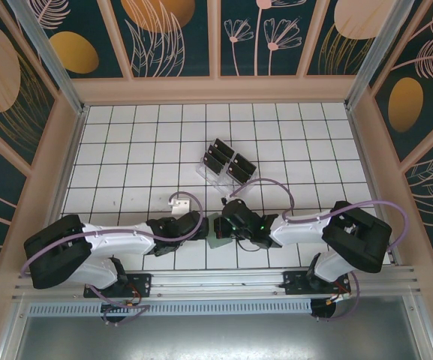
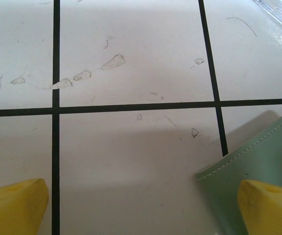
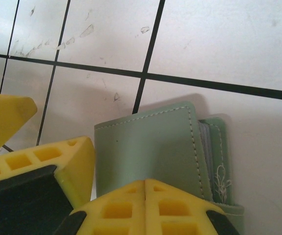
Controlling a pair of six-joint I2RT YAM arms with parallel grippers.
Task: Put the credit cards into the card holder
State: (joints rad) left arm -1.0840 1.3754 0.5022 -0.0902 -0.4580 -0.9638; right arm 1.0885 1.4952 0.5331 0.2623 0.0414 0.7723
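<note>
The flat sage-green stitched card holder (image 3: 150, 147) lies folded on the white tiles, right under the right gripper (image 3: 145, 198), which is pinched shut on nothing and nearer than the left gripper (image 2: 141, 210), spread wide just left of it with one fingertip over its corner. Its fold opening faces away from the left gripper. Well beyond the holder, the thin black rectangular credit cards (image 1: 239, 166) stand in a clear plastic slotted rack (image 1: 205, 172); the holder bears only a small embossed flourish, no readable writing

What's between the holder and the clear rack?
Just bare tile, crossed by one grid line. This shows in the left wrist view, with the holder at lower right and the rack in the top right corner.
</note>
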